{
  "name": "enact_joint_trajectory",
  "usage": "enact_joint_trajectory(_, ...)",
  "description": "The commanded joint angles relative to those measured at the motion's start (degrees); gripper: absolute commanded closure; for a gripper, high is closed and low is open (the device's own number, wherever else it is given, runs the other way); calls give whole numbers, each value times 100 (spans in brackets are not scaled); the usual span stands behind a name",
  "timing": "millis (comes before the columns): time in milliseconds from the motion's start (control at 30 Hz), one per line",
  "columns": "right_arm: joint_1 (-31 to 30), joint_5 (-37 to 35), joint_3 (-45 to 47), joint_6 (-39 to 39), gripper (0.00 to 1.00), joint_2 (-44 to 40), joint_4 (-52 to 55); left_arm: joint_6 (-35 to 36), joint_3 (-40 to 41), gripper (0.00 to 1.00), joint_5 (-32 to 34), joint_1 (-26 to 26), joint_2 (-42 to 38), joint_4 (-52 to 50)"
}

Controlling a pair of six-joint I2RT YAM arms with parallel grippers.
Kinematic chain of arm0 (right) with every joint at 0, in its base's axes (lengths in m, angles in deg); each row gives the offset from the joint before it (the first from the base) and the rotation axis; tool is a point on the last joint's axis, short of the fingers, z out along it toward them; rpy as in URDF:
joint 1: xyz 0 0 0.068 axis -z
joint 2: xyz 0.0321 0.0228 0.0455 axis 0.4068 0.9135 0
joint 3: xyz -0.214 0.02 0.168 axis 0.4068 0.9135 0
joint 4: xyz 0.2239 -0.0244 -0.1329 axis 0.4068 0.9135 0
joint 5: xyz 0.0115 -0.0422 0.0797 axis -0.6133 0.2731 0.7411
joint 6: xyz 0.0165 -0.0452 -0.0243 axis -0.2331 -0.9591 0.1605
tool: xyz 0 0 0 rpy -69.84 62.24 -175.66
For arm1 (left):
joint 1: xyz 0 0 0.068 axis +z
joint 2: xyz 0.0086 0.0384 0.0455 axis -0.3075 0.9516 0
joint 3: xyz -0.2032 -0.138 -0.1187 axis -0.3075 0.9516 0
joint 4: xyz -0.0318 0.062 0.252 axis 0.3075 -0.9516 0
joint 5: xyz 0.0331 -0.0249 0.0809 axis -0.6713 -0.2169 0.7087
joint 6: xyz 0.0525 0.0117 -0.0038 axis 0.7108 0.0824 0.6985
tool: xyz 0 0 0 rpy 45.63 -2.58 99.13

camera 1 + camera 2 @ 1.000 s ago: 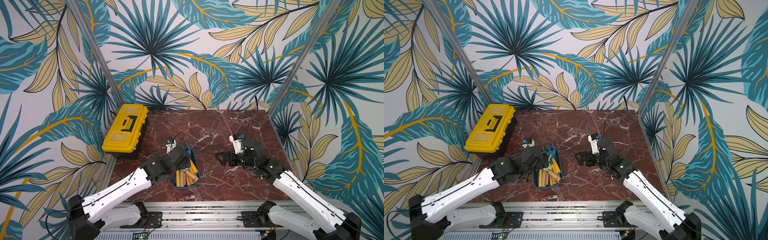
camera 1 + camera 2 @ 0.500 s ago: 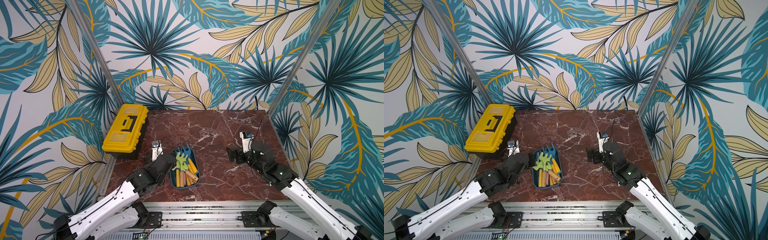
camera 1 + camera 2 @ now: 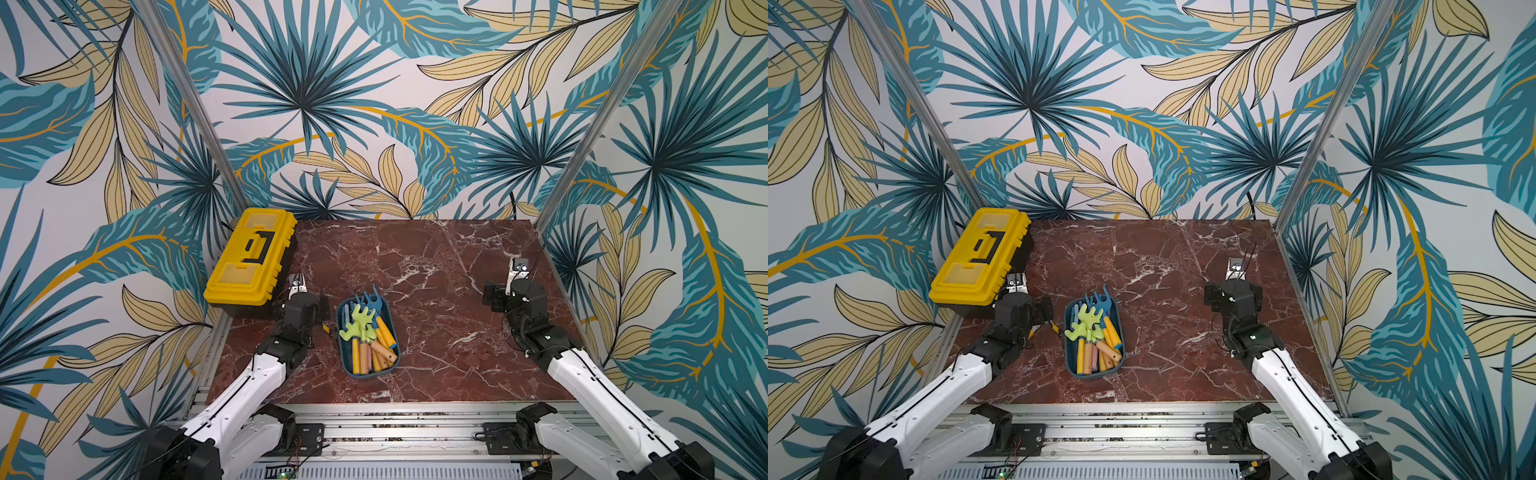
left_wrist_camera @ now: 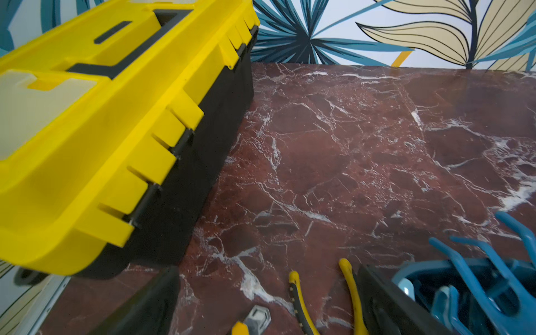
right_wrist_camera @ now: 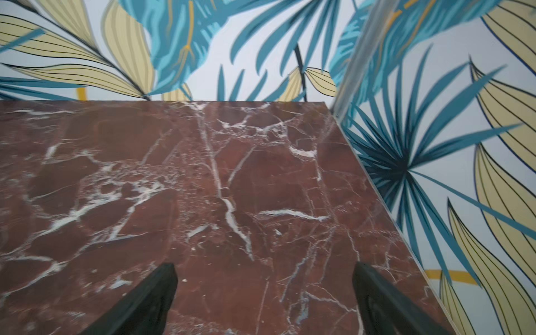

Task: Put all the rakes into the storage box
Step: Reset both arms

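Top views: you have the storage box point(image 3: 368, 376) at the front middle of the marble table point(image 3: 436, 270). The rake point(image 3: 358, 321), lime green, lies in it on top of the other toy tools. Your left gripper point(image 3: 305, 309) hangs just beside the box, near the yellow toolbox point(image 3: 249, 257). Your right gripper point(image 3: 1231, 297) is well apart.

Left wrist: jaws spread wide, holding nothing. Yellow-handled pliers point(image 4: 296, 293) lie on the marble below.

Right wrist: jaws spread wide, holding nothing, marble beneath.
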Motion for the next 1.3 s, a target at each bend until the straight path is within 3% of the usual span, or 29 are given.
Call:
enact_joint_trajectory(0, 260, 188, 565, -185, 1, 157, -1545, 729, 344, 0, -373, 392, 254, 1330)
enact_joint_trajectory(167, 683, 39, 1020, -38, 1, 749, -2460, 760, 645, 0, -1012, 1068, 781, 2380)
enact_joint_trajectory(333, 1076, 152, 1458, 235, 1, 1249, -3377, 1301, 852, 0, -1291, 1119, 1521, 3716)
enact_joint_trajectory(633, 1175, 520, 1708, 259, 1, 1993, -4772, 1176, 758, 0, -1730, 1393, 2594, 5233)
enact_joint_trajectory(800, 1171, 916, 1787, 73, 1, 2998, -5963, 1230, 965, 0, -1949, 1402, 3147, 6053)
enact_joint_trajectory(867, 1164, 1261, 1741, -35, 1, 3085, -5902, 1321, 1096, 0, -2146, 1401, 3246, 6378)
enact_joint_trajectory(1000, 1155, 1536, 1210, -142, 1, 3161, -4974, 1355, 864, 0, -2256, 1400, 3211, 5890)
enact_joint_trajectory(1267, 1160, 1566, 1259, -164, 1, 3148, -5066, 1316, 817, 0, -2229, 1404, 3235, 5824)
